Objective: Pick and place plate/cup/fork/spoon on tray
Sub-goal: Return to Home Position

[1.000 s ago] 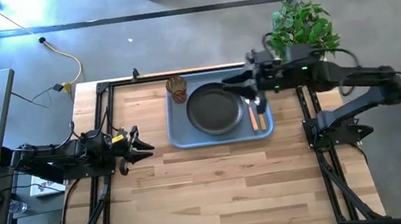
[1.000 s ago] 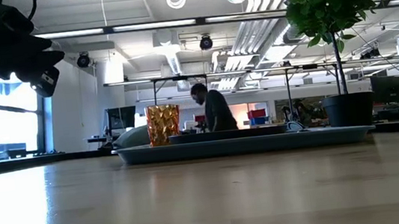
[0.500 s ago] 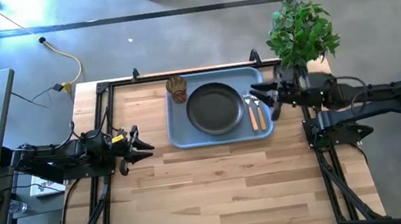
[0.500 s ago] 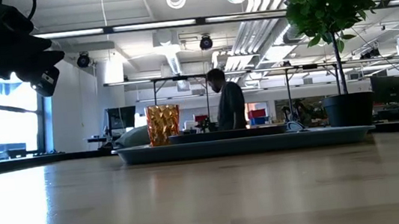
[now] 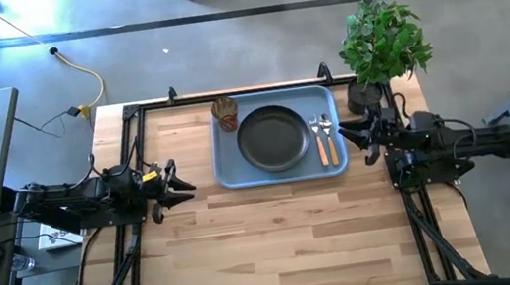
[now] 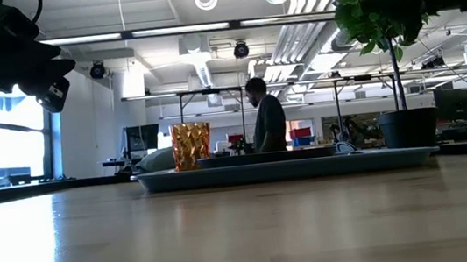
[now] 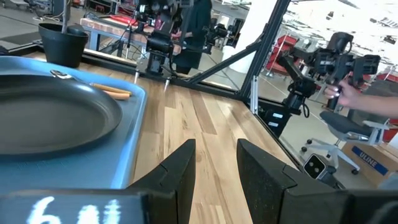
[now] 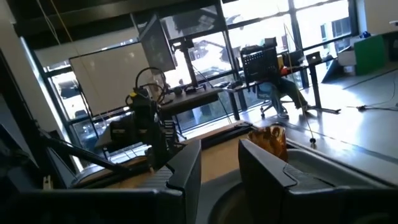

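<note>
Looking down, we see the tray [image 5: 229, 171] on the bench [image 5: 277, 229]. The plate [image 5: 274, 138] sits in its middle, the cup [image 5: 225, 113] in a left corner, and the fork [image 5: 322, 151] and spoon [image 5: 327, 126] side by side on the right. The left tool [image 5: 180, 181] waits at the bench's left edge. The right tool [image 5: 354, 135] is beside the tray. Both have fingers apart and hold nothing.

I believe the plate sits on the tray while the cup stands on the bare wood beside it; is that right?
Not quite: the cup also stands on the tray, in a corner next to the plate, not on bare wood. The high view shows this.
</note>
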Robot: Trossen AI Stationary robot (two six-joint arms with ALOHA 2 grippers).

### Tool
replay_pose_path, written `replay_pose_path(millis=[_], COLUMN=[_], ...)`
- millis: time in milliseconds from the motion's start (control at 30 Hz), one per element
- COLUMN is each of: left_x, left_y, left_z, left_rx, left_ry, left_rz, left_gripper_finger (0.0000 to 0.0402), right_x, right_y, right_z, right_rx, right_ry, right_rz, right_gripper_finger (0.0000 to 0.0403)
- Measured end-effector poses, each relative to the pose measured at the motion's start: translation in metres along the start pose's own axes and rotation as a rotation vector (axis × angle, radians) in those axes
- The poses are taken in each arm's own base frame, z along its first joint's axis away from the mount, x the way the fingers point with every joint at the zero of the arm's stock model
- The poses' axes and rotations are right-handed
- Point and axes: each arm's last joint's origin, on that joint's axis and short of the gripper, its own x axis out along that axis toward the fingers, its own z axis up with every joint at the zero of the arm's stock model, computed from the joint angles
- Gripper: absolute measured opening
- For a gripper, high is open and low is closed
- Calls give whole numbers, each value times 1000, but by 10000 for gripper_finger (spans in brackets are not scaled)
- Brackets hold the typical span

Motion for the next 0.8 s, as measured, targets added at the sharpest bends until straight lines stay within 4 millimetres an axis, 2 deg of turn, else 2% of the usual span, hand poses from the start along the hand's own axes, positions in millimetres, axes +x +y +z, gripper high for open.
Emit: replay_pose_path(millis=[200, 467, 633, 800], left_x=[0, 0, 0, 0], left_y=[0, 0, 0, 0], left_z=[0, 0, 0, 0], left_rx=[101, 268, 301, 252], left_ry=[-1, -1, -1, -1], left_rz=[1, 8, 12, 13], left_gripper_finger=[106, 106, 106, 106], right_x=[-10, -14, -14, -14], right_y=[-8, -13, -14, -14], right_z=[-27, -51, -54, -55], right_rx=[56, 55, 55, 14], right_ry=[8, 50, 81, 90], right_rz=[16, 29, 25, 24], right_gripper_finger=[99, 99, 99, 99])
